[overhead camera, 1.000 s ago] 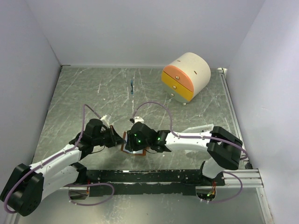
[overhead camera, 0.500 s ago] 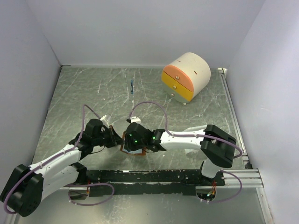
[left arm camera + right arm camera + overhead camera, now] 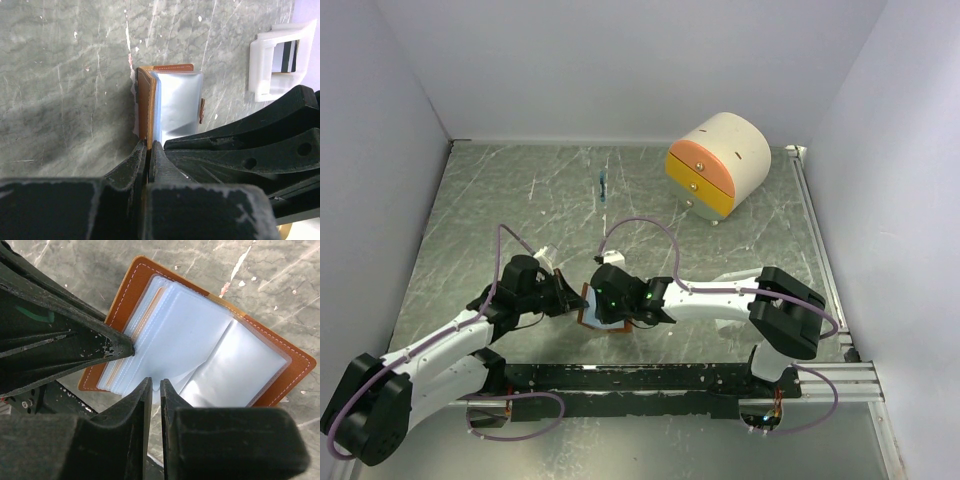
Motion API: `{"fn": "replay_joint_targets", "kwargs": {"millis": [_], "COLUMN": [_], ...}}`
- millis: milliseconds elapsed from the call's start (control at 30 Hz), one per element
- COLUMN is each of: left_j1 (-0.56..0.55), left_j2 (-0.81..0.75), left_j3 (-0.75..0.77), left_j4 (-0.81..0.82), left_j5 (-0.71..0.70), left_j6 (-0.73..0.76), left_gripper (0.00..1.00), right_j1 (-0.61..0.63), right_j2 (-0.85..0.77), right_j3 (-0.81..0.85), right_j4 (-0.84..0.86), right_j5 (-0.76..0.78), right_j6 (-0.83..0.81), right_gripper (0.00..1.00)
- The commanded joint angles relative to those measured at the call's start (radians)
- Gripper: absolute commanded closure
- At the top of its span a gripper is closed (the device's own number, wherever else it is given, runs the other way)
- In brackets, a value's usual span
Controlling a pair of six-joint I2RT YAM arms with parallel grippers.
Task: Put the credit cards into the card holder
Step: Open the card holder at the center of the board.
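The brown card holder (image 3: 296, 365) lies open, its pale inner sleeves (image 3: 240, 367) fanned out; it also shows in the top view (image 3: 588, 312). My left gripper (image 3: 148, 146) is shut on the edge of its brown cover (image 3: 144, 100) and holds that flap up. My right gripper (image 3: 156, 385) is shut on the near edge of the pale bluish sleeves. In the top view both grippers, left (image 3: 572, 298) and right (image 3: 610, 305), meet at the holder. Cards (image 3: 289, 56) stand in a white tray.
The white tray (image 3: 260, 65) sits just beyond the holder in the left wrist view; the right arm hides it from above. A cream-and-orange drawer box (image 3: 718, 165) stands at the back right. A small blue object (image 3: 603, 186) lies at the back centre.
My right gripper has moved a little left, further over the card holder, and its elbow has shifted left. The left gripper has kept its hold.
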State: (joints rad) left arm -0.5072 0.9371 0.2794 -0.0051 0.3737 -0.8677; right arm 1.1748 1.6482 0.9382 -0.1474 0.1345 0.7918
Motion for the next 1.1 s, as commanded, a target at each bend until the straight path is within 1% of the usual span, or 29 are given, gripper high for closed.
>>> {"fn": "replay_joint_targets", "kwargs": {"millis": [0, 167, 300, 600, 733, 767, 800, 833, 900, 1067], "left_j1": [-0.005, -0.005, -0.005, -0.005, -0.005, -0.004, -0.005, -0.005, -0.005, -0.004], "left_j2": [-0.016, -0.016, -0.011, -0.015, -0.013, -0.014, -0.015, -0.016, -0.017, -0.012], "left_j3": [0.022, 0.021, 0.022, 0.019, 0.021, 0.021, 0.021, 0.021, 0.022, 0.020], "left_j4": [-0.002, -0.002, -0.005, -0.002, 0.001, 0.001, 0.001, 0.002, 0.002, 0.005], "left_j5": [-0.008, -0.011, -0.011, -0.012, -0.009, -0.009, -0.009, -0.010, -0.009, -0.007], "left_j6": [0.010, 0.010, 0.013, 0.009, 0.007, 0.007, 0.006, 0.006, 0.006, 0.006], "left_gripper": [0.93, 0.93, 0.93, 0.93, 0.93, 0.93, 0.93, 0.93, 0.93, 0.93], "right_j1": [0.006, 0.005, 0.005, 0.005, 0.010, 0.011, 0.012, 0.014, 0.017, 0.018], "right_j2": [-0.018, -0.011, -0.037, -0.104, -0.116, -0.115, -0.110, -0.101, -0.079, -0.032], "right_j3": [-0.007, 0.002, -0.002, 0.008, 0.026, 0.024, 0.024, 0.029, 0.039, 0.055], "right_j4": [-0.020, -0.047, -0.054, -0.100, -0.096, -0.080, -0.069, -0.063, -0.061, -0.044], "right_j5": [0.037, 0.056, 0.071, 0.097, 0.091, 0.085, 0.079, 0.076, 0.076, 0.057], "right_j6": [-0.001, 0.004, 0.022, 0.081, 0.078, 0.075, 0.070, 0.066, 0.056, 0.035], "right_gripper": [0.87, 0.87, 0.86, 0.78, 0.72, 0.69, 0.63, 0.60, 0.56, 0.56]}}
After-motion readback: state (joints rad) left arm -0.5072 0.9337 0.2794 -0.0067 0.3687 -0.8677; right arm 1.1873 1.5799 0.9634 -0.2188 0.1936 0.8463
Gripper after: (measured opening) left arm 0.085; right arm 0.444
